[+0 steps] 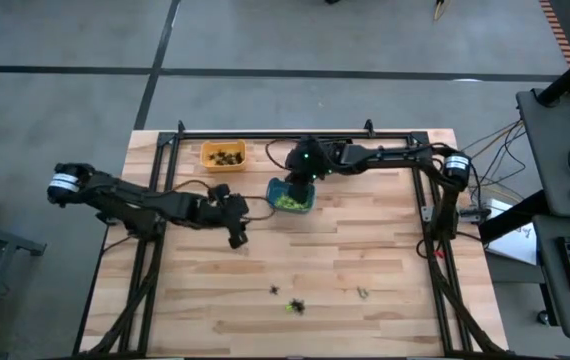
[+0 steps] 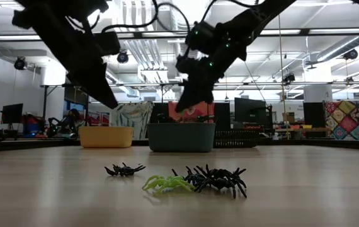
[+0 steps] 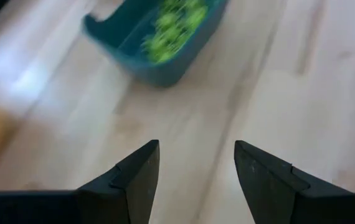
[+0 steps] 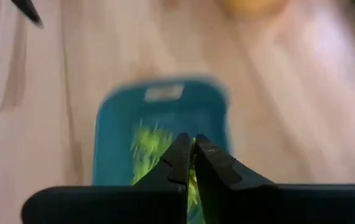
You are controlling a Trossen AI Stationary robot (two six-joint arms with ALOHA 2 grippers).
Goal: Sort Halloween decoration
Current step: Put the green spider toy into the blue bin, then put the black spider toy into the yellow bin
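Note:
Loose Halloween decoration lies near the table's front edge: a small black spider (image 2: pixel 124 169), a lime green one (image 2: pixel 167 184) and a larger black one (image 2: pixel 217 178) touching it, and a pale one (image 1: pixel 363 293) apart to the right. The teal bin (image 1: pixel 290 195) holds several lime green pieces. The orange bin (image 1: pixel 222 155) holds dark ones. My right gripper (image 4: pixel 193 146) hangs shut just above the teal bin. My left gripper (image 3: pixel 196 162) hovers open over bare wood, left of the teal bin, with nothing between its fingers. My right gripper shows a thin streak of lime green (image 4: pixel 194 177) in the slit between its shut fingers. I cannot tell whether that is a piece pinched there or the bin's contents behind. The fingers slant down over the teal bin's inside.
Both bins stand at the table's far middle, the orange one left of the teal one. A black metal frame (image 1: pixel 165 140) runs along the table's far, left and right sides. Bare wood (image 1: pixel 365 240) lies between the bins and the loose pieces.

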